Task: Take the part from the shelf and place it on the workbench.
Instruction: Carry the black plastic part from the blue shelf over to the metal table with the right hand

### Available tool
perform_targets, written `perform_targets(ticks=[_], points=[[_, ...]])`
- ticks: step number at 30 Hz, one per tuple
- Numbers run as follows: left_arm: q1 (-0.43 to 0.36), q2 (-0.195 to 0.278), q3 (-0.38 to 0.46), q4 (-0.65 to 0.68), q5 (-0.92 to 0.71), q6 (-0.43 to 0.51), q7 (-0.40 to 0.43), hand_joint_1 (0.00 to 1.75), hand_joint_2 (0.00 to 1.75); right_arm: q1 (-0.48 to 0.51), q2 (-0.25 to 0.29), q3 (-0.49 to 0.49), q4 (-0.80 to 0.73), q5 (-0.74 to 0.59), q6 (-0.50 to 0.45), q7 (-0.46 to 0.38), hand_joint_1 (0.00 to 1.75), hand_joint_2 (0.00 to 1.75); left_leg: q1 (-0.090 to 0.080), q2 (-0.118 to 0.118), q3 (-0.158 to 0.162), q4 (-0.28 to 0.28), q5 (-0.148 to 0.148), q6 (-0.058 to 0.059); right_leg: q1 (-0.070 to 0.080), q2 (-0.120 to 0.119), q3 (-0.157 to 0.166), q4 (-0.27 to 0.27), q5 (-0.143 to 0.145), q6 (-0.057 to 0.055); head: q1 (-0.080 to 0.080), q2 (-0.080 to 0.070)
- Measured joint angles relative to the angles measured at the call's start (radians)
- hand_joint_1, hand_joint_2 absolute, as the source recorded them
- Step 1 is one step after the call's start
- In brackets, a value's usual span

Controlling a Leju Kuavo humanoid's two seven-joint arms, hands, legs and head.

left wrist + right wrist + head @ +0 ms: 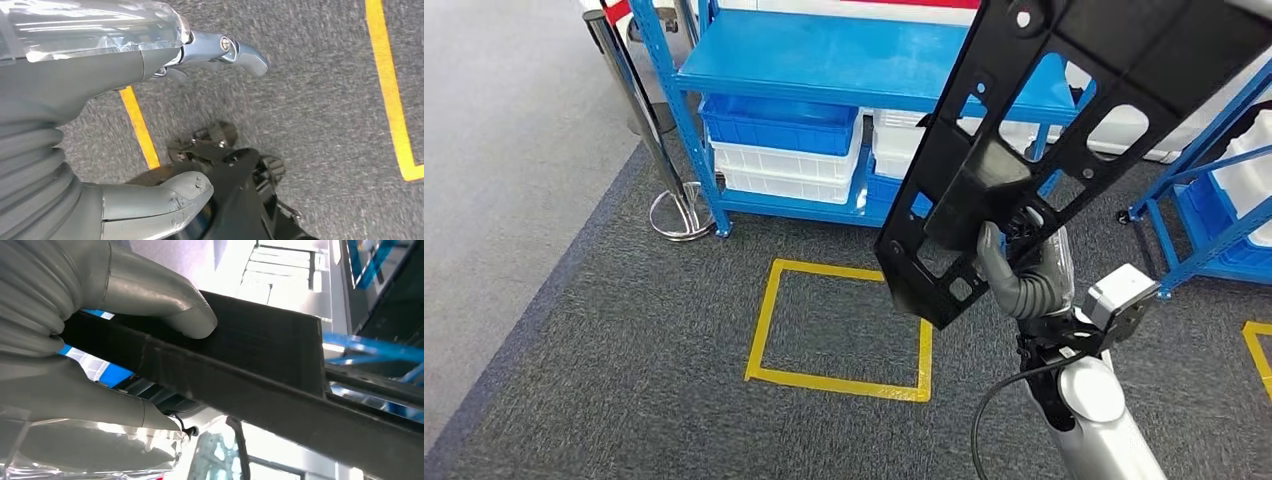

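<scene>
Over grey carpet (624, 400) marked with a yellow tape square (839, 325) before blue shelving (824, 60), we are seeing the raised right hand (1024, 275) clamping the black part (1064, 130), while the left hand (150, 125) is hanging with fingers apart, holding nothing.

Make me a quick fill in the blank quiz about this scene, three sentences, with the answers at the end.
1. The long black part is held up by the robot's ____ hand.
2. The square taped on the carpet is ____ in colour.
3. The left hand, hanging over the carpet, holds ____.

Missing words: right; yellow; nothing
</scene>
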State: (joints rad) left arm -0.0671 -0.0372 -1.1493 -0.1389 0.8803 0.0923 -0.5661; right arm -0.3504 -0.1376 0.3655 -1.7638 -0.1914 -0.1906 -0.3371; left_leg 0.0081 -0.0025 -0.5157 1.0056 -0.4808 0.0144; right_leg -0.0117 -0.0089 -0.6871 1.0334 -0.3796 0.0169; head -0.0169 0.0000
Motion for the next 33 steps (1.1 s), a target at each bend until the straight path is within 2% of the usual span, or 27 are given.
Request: perform_targets(ticks=[1, 3, 4, 5, 6, 7, 8, 10, 11, 12, 14, 15, 16, 17, 18, 19, 20, 21, 22, 23, 25, 26, 27, 29, 30, 31, 33], points=[[0.0, 0.0, 0.0, 0.0, 0.0, 0.0, 0.0, 0.0, 1.75, 0.0, 0.0, -0.002, -0.001, 0.0, 0.0, 0.0, 1.75, 1.75, 0.002, 0.003, -0.01, -0.002, 0.012, 0.008, -0.001, 0.002, -0.013, 0.034, -0.04, 0.004, 0.003, 0.0], [-0.001, 0.0, 0.0, 0.0, 0.0, 0.0, 0.0, 0.0, 1.75, 0.0, 0.0, -0.008, -0.002, 0.001, -0.001, 0.0, 1.75, 1.75, 0.001, 0.006, -0.036, -0.001, 0.034, 0.018, -0.002, 0.003, -0.046, 0.154, -0.14, 0.009, 0.006, 0.0], [-0.001, 0.0, 0.0, 0.0, 0.0, 0.0, 0.0, 0.0, 1.75, 0.0, 0.0, -0.012, -0.003, 0.001, -0.002, 0.0, 1.75, 1.75, 0.0, 0.007, -0.052, 0.001, 0.045, 0.019, -0.002, 0.003, -0.057, 0.216, -0.169, 0.01, 0.007, 0.0], [-0.001, 0.001, 0.0, 0.0, 0.0, -0.001, 0.0, 0.0, 1.75, 0.001, 0.0, -0.016, -0.003, 0.001, -0.004, 0.0, 1.75, 1.75, -0.001, 0.007, -0.068, 0.003, 0.056, 0.019, -0.002, 0.004, -0.058, 0.259, -0.176, 0.011, 0.007, 0.0], [0.0, 0.0, 0.0, 0.0, 0.001, -0.002, 0.0, 0.0, 1.75, 0.001, 0.0, -0.02, -0.004, 0.001, -0.007, 0.0, 1.75, 1.75, -0.002, 0.007, -0.085, 0.005, 0.067, 0.017, -0.002, 0.004, -0.043, 0.27, -0.162, 0.01, 0.007, 0.0], [0.0, 0.0, 0.0, 0.0, 0.001, -0.002, 0.0, 0.0, 1.75, 0.001, 0.0, -0.023, -0.005, 0.001, -0.01, 0.0, 1.75, 1.75, -0.002, 0.007, -0.1, 0.009, 0.077, 0.015, -0.002, 0.004, -0.011, 0.247, -0.136, 0.007, 0.007, 0.0], [0.0, 0.0, 0.0, 0.0, 0.001, -0.003, 0.0, 0.0, 1.75, 0.001, 0.0, -0.026, -0.008, 0.001, -0.012, 0.0, 1.75, 1.75, -0.003, 0.006, -0.114, 0.012, 0.086, 0.013, -0.001, 0.004, 0.037, 0.193, -0.114, 0.002, 0.008, 0.0], [-0.001, -0.001, -0.001, 0.0, 0.002, -0.004, 0.0, 0.0, 1.75, 0.002, 0.0, -0.031, -0.018, 0.002, -0.016, 0.0, 1.75, 1.75, -0.006, 0.006, -0.134, 0.015, 0.104, 0.005, 0.005, 0.005, 0.141, 0.053, -0.119, -0.011, 0.007, 0.0], [-0.001, -0.002, -0.001, 0.0, 0.003, -0.004, 0.0, 0.0, 1.75, 0.002, 0.0, -0.033, -0.023, 0.004, -0.018, -0.001, 1.75, 1.75, -0.005, 0.006, -0.138, 0.014, 0.114, -0.001, 0.009, 0.005, 0.173, 0.002, -0.13, -0.016, 0.007, 0.0], [-0.001, -0.003, -0.002, 0.0, 0.003, -0.004, 0.0, 0.0, 1.75, 0.002, 0.0, -0.035, -0.026, 0.009, -0.021, -0.002, 1.75, 1.75, -0.005, 0.006, -0.141, 0.011, 0.124, -0.007, 0.013, 0.004, 0.185, -0.025, -0.138, -0.018, 0.008, 0.0], [0.001, -0.002, -0.004, 0.0, 0.005, -0.005, 0.002, 0.0, 1.75, 0.006, 0.001, -0.04, -0.028, 0.023, -0.032, -0.005, 1.75, 1.75, -0.003, 0.006, -0.146, 0.005, 0.137, -0.019, 0.012, 0.001, 0.176, -0.038, -0.121, -0.025, 0.011, 0.0], [0.002, -0.001, -0.005, 0.0, 0.005, -0.006, 0.002, 0.0, 1.75, 0.009, 0.001, -0.042, -0.028, 0.032, -0.038, -0.006, 1.75, 1.75, -0.003, 0.004, -0.154, 0.016, 0.12, -0.024, 0.009, -0.001, 0.167, -0.042, -0.108, -0.031, 0.01, 0.0], [0.003, -0.001, -0.006, 0.0, 0.005, -0.006, 0.003, 0.0, 1.75, 0.012, 0.001, -0.043, -0.028, 0.043, -0.044, -0.007, 1.75, 1.75, -0.002, 0.003, -0.165, 0.043, 0.084, -0.028, 0.006, -0.004, 0.155, -0.045, -0.094, -0.038, 0.008, 0.0], [0.004, -0.001, -0.008, 0.0, 0.005, -0.006, 0.004, 0.0, 1.75, 0.015, 0.002, -0.044, -0.028, 0.055, -0.049, -0.009, 1.75, 1.75, 0.0, 0.003, -0.177, 0.09, 0.031, -0.032, 0.004, -0.006, 0.142, -0.046, -0.081, -0.042, 0.007, 0.0], [0.004, -0.001, -0.01, 0.0, 0.005, -0.006, 0.005, 0.0, 1.75, 0.019, 0.002, -0.044, -0.028, 0.069, -0.055, -0.011, 1.75, 1.75, 0.002, 0.003, -0.189, 0.15, -0.024, -0.035, 0.004, -0.006, 0.126, -0.045, -0.069, -0.046, 0.005, 0.0], [0.004, -0.001, -0.012, 0.0, 0.004, -0.005, 0.006, 0.0, 1.75, 0.024, 0.002, -0.045, -0.028, 0.085, -0.06, -0.013, 1.75, 1.75, 0.004, 0.003, -0.197, 0.212, -0.062, -0.039, 0.005, -0.006, 0.11, -0.043, -0.057, -0.047, 0.004, 0.0], [0.003, -0.001, -0.015, 0.0, 0.004, -0.003, 0.006, 0.0, 1.75, 0.031, 0.002, -0.045, -0.028, 0.1, -0.065, -0.015, 1.75, 1.75, 0.005, 0.003, -0.196, 0.26, -0.075, -0.041, 0.005, -0.006, 0.092, -0.04, -0.044, -0.046, 0.004, 0.0], [0.003, -0.001, -0.018, 0.0, 0.003, -0.001, 0.007, 0.0, 1.75, 0.038, 0.002, -0.046, -0.029, 0.115, -0.07, -0.017, 1.75, 1.75, 0.005, 0.004, -0.184, 0.282, -0.065, -0.043, 0.005, -0.006, 0.073, -0.036, -0.032, -0.044, 0.004, 0.0], [0.003, 0.0, -0.02, 0.0, 0.003, 0.001, 0.008, 0.0, 1.75, 0.046, 0.002, -0.048, -0.029, 0.127, -0.074, -0.018, 1.75, 1.75, 0.005, 0.004, -0.157, 0.274, -0.039, -0.044, 0.005, -0.006, 0.053, -0.031, -0.02, -0.042, 0.004, 0.0], [0.002, 0.0, -0.022, 0.0, 0.002, 0.003, 0.009, 0.0, 1.75, 0.053, 0.001, -0.051, -0.031, 0.137, -0.076, -0.02, 1.75, 1.75, 0.005, 0.004, -0.113, 0.234, -0.014, -0.043, 0.005, -0.006, 0.033, -0.025, -0.008, -0.039, 0.004, 0.0], [-0.002, 0.001, -0.024, 0.0, 0.002, 0.003, 0.01, 0.0, 1.75, 0.063, 0.0, -0.058, -0.038, 0.146, -0.079, -0.022, 1.75, 1.75, 0.003, 0.002, -0.011, 0.099, -0.023, -0.035, 0.006, -0.005, 0.003, -0.014, 0.013, -0.029, 0.004, 0.0], [-0.003, 0.001, -0.025, 0.0, 0.0, 0.003, 0.01, 0.0, 1.75, 0.065, 0.0, -0.061, -0.041, 0.148, -0.08, -0.023, 1.75, 1.75, 0.0, 0.001, 0.022, 0.045, -0.039, -0.029, 0.006, -0.006, -0.004, -0.011, 0.023, -0.024, 0.005, 0.0], [-0.004, 0.001, -0.026, 0.0, -0.004, 0.003, 0.012, 0.0, 1.75, 0.067, 0.0, -0.064, -0.044, 0.15, -0.08, -0.025, 1.75, 1.75, -0.003, 0.0, 0.036, 0.013, -0.054, -0.022, 0.006, -0.007, -0.007, -0.012, 0.034, -0.017, 0.004, 0.0], [-0.004, 0.0, -0.031, 0.0, -0.01, 0.003, 0.015, 0.0, 1.75, 0.072, -0.001, -0.069, -0.045, 0.159, -0.083, -0.03, 1.75, 1.75, -0.004, 0.001, 0.027, 0.002, -0.039, -0.005, 0.004, -0.007, -0.009, -0.019, 0.053, -0.004, 0.003, 0.0], [-0.005, -0.001, -0.035, 0.0, -0.012, 0.003, 0.017, 0.0, 1.75, 0.076, -0.001, -0.072, -0.045, 0.165, -0.085, -0.034, 1.75, 1.75, -0.003, 0.004, 0.018, 0.0, -0.027, 0.004, 0.003, -0.004, -0.014, -0.015, 0.042, 0.002, 0.002, 0.0], [-0.005, -0.001, -0.038, 0.0, -0.012, 0.003, 0.018, 0.0, 1.75, 0.081, -0.001, -0.075, -0.045, 0.173, -0.087, -0.037, 1.75, 1.75, -0.002, 0.006, 0.007, -0.003, -0.013, 0.013, 0.001, -0.001, -0.022, 0.005, 0.009, 0.007, 0.005, 0.0], [-0.006, -0.002, -0.043, 0.0, -0.01, 0.007, 0.019, 0.0, 1.75, 0.092, -0.002, -0.082, -0.048, 0.188, -0.092, -0.046, 1.75, 1.75, 0.0, 0.009, -0.024, -0.004, 0.016, 0.023, -0.002, 0.003, -0.047, 0.104, -0.104, 0.015, 0.01, 0.0]])
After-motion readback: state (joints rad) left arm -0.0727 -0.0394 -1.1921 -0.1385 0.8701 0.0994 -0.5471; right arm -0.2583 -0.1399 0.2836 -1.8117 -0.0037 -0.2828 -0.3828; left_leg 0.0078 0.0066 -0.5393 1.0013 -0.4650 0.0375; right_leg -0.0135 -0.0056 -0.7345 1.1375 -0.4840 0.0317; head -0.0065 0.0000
